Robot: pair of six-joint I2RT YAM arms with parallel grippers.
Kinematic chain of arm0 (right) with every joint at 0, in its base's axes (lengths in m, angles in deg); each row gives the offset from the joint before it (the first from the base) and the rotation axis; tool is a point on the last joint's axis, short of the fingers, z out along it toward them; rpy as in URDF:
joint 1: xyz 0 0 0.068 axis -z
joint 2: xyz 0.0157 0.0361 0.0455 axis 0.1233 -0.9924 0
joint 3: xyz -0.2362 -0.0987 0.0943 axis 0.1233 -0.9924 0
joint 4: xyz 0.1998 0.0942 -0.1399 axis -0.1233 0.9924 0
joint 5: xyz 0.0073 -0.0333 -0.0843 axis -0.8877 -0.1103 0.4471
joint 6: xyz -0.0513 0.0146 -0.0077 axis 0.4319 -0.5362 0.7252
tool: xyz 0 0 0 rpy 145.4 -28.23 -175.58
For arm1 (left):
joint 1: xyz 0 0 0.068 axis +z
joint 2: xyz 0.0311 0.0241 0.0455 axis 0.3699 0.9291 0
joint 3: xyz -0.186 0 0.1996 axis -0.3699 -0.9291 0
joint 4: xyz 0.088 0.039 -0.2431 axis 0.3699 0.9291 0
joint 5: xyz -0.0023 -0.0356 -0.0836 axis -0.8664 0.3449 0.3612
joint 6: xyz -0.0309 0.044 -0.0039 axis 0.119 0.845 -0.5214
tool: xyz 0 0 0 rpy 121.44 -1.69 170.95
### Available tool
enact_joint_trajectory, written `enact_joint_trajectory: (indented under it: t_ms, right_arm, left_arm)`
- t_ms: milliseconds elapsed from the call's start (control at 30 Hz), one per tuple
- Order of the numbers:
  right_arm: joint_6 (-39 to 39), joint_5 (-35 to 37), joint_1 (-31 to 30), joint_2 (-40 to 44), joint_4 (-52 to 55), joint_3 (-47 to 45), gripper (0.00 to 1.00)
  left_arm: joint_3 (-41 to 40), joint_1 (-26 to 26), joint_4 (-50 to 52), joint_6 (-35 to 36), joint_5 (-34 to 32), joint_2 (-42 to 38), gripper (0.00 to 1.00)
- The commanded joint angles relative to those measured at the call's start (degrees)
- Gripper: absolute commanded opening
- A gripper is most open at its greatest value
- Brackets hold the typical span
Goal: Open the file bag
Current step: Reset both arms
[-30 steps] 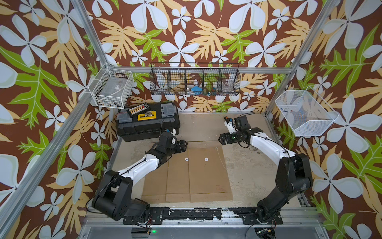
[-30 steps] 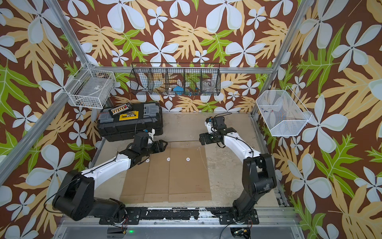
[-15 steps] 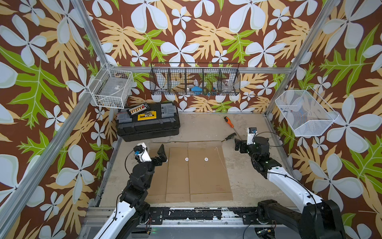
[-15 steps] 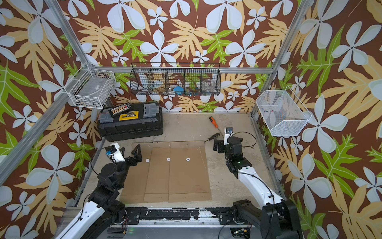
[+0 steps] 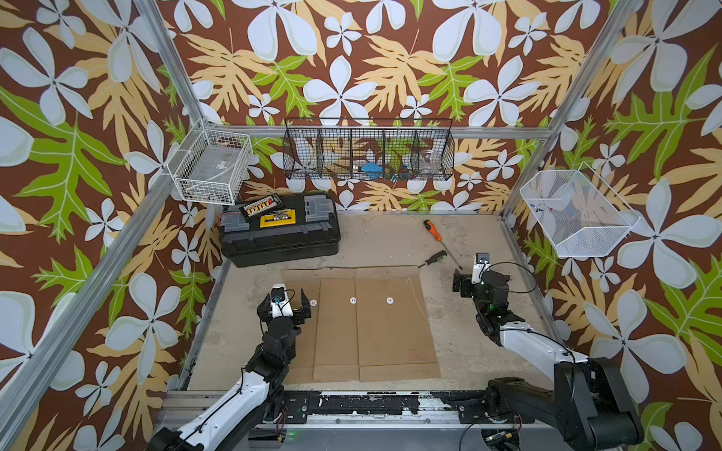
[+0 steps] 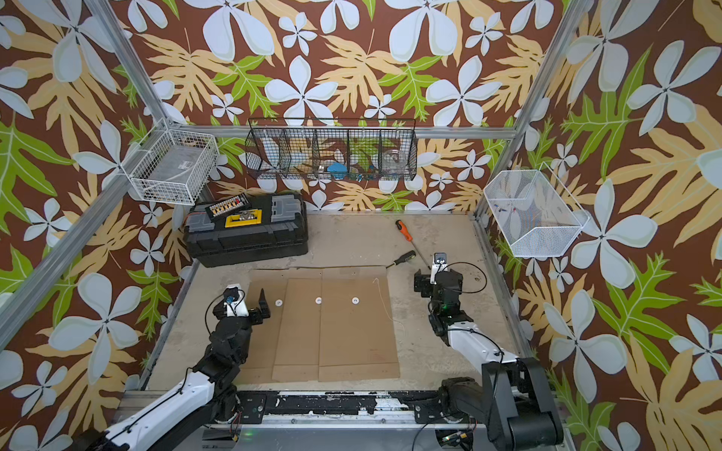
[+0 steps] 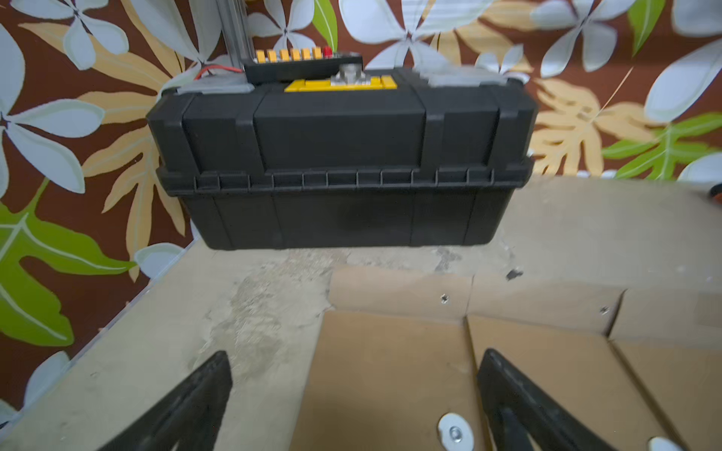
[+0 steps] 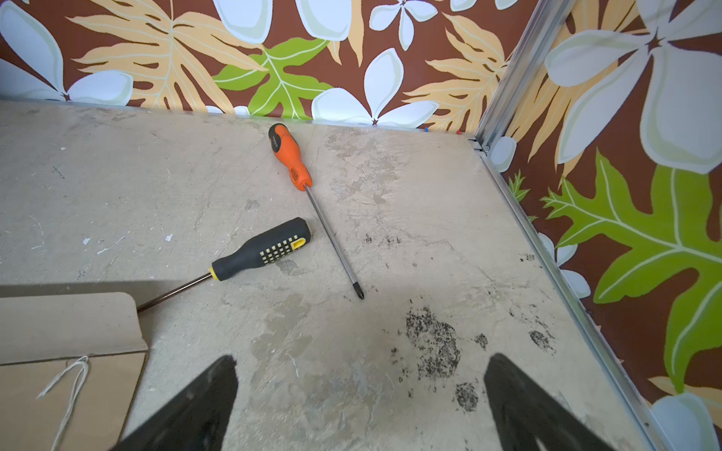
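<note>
Lower left: left arm stretched forward, left gripper (image 5: 284, 306) spread wide, empty, over the left edge of the flat brown paper file bags (image 5: 392, 332) at frame centre. Middle right: right arm bent, right gripper (image 5: 478, 279) spread, empty, above the grey table (image 5: 469, 351).

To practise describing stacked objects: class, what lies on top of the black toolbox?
On the black toolbox lies a black rack of orange and red pieces. A small metal part sits on the yellow panel. The closed lid hides the inside.
</note>
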Motion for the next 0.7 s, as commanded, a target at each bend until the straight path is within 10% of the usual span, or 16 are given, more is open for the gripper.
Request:
enact_joint_trajectory:
  t_ms: [0, 667]
  right_arm:
    - [2.2, -0.3, 0.4, -1.6, -7.0, -0.9, 1.00]
    - [1.1, -7.7, 3.0, -13.1, -33.8, -8.8, 1.00]
  left_arm:
    - [-1.1, 0.9, -12.4, 3.7, -1.2, 5.7, 1.00]
    - [8.2, 12.4, -26.6, 5.5, 17.6, 29.3, 1.00]
